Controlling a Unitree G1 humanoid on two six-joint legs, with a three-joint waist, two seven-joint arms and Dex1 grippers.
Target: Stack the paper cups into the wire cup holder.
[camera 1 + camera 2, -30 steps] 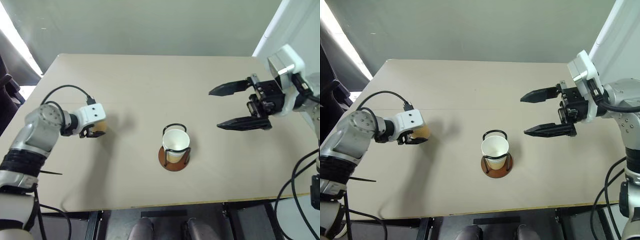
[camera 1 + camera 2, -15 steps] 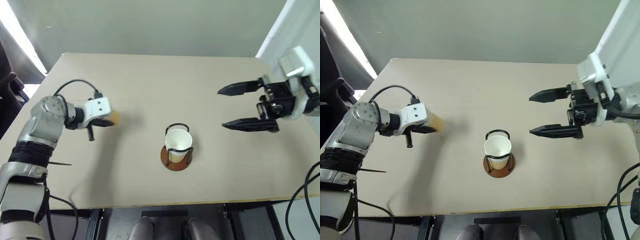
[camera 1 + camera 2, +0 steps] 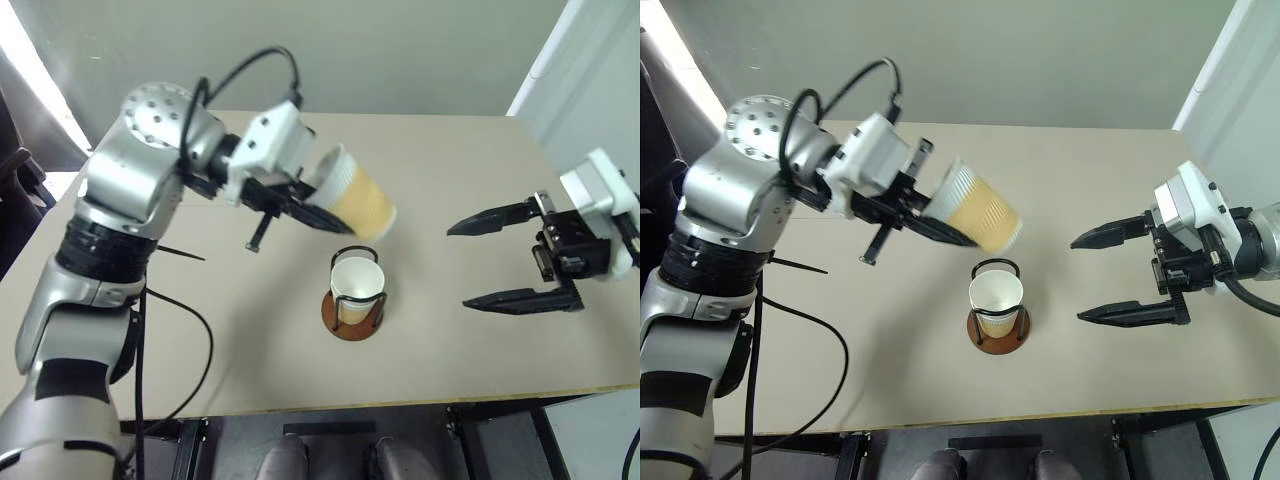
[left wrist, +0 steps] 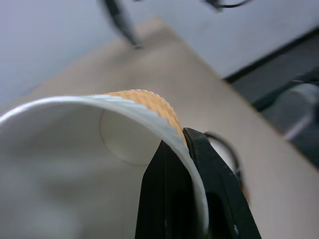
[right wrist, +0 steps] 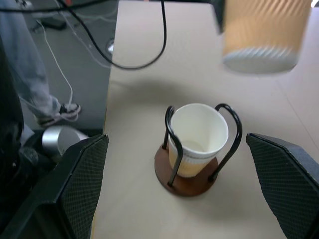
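I see one orange cup point(image 3: 360, 203) up in the air, tipped on its side, above the holder point(image 3: 352, 316). Another cup point(image 3: 354, 288) stands upright inside the holder's black wire loops on the table point(image 3: 450, 180).

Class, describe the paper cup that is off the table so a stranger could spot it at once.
Start at the tan table, then find the wire cup holder near its front middle. Just above and left of it, the left gripper pinches a paper cup by its rim. That cup hangs tilted in the air; the other cup stands upright in the holder.
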